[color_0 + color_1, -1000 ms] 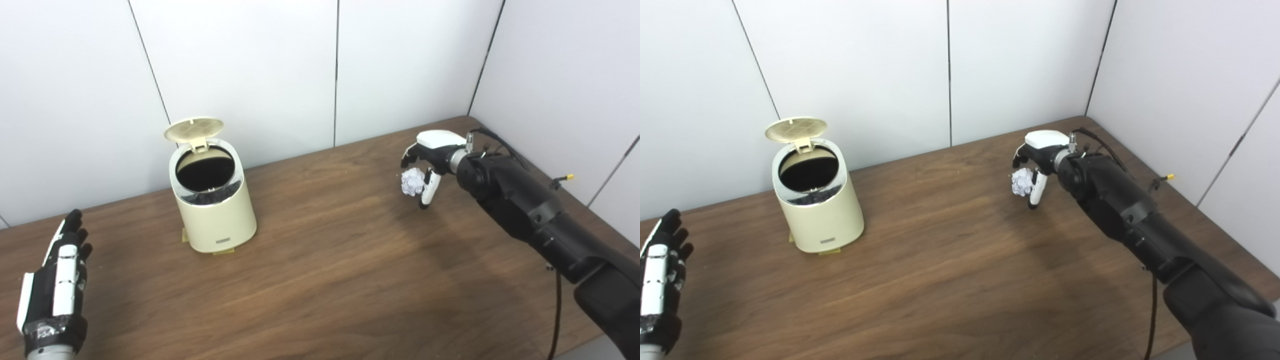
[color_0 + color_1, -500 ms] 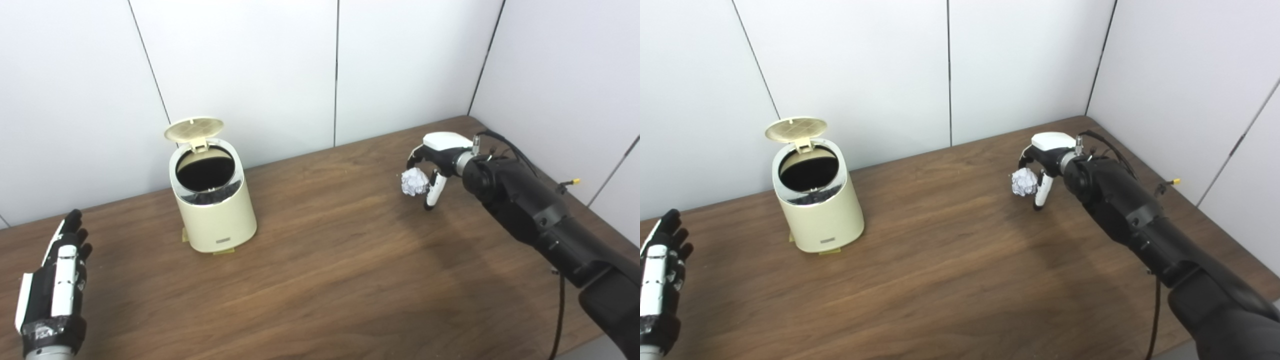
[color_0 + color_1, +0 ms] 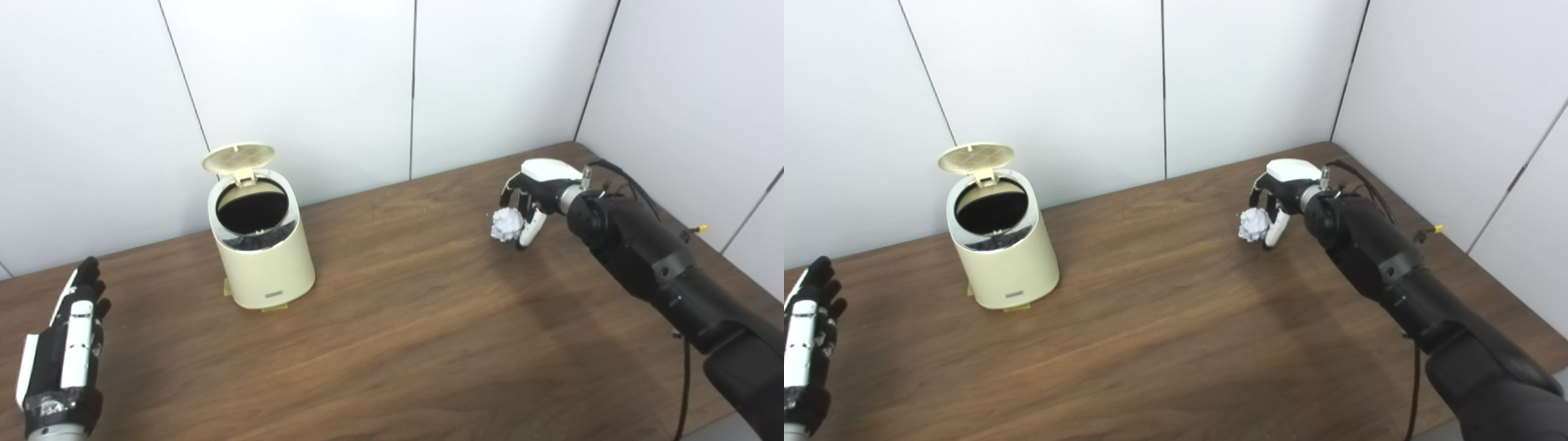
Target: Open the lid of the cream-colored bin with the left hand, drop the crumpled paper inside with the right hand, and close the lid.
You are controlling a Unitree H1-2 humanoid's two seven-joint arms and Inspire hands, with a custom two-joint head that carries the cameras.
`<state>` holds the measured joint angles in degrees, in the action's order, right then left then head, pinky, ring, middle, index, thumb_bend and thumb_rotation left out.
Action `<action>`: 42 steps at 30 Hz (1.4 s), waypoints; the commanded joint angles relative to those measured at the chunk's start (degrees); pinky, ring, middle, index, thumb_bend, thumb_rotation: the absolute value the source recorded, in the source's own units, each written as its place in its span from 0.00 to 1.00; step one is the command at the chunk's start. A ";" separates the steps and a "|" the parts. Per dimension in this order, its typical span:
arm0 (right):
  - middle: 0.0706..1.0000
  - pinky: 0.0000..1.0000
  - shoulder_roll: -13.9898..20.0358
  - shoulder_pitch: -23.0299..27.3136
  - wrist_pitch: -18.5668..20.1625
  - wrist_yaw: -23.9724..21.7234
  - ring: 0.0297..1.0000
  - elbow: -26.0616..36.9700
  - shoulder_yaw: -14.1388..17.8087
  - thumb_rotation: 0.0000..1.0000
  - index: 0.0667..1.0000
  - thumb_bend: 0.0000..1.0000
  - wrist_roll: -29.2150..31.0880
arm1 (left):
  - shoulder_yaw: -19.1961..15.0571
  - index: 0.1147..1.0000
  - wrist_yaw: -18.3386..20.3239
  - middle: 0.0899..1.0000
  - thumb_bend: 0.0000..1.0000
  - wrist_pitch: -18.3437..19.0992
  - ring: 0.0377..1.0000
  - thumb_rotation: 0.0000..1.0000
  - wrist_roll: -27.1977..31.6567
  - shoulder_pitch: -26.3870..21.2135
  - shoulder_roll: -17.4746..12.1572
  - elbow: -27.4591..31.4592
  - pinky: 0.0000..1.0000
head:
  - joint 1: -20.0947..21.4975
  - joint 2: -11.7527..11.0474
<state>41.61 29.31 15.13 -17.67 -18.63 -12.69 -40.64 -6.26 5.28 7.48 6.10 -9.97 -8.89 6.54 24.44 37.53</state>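
Observation:
The cream-colored bin stands at the back left of the table. Its round lid is tipped up and back, so the dark opening shows. A white crumpled paper ball is at the back right. My right hand reaches over it from the right, fingers and thumb curled around the ball and touching it. I cannot tell whether the ball is off the wood. My left hand is held upright and open above the table at the front left corner, well away from the bin.
White panel walls enclose the wooden table at the back and right. A black cable hangs by the right forearm near the table's right edge. A yellowish pad pokes out under the bin.
The right hand's thumb and fingers have curled in around the paper ball, which was loosely framed before. The left hand, bin and lid have stayed put.

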 commanded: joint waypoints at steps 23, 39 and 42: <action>0.48 0.55 -1.20 2.11 -0.58 8.24 0.44 -2.94 0.33 0.00 0.42 0.52 -1.03 | 0.31 0.99 0.44 1.00 0.39 -2.74 1.00 0.89 -0.07 -2.46 -1.50 1.89 1.00 | -0.30 -0.05; 0.46 0.45 -0.33 -0.17 -0.66 11.70 0.37 8.03 4.93 0.00 0.47 0.52 -1.10 | 0.55 0.98 0.65 1.00 0.43 -3.00 1.00 0.89 -0.36 -2.82 -1.65 0.78 1.00 | 0.37 0.54; 0.47 0.45 -0.05 -0.15 -0.96 11.94 0.37 9.35 5.80 0.00 0.47 0.52 -1.52 | 0.70 0.98 0.53 1.00 0.43 -3.05 1.00 0.89 -0.51 -2.99 -1.53 0.50 1.00 | 0.35 0.51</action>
<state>38.90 27.17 14.64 -7.30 -11.32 -8.43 -41.65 -5.74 5.56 7.21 5.93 -10.23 -9.73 6.29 24.79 37.97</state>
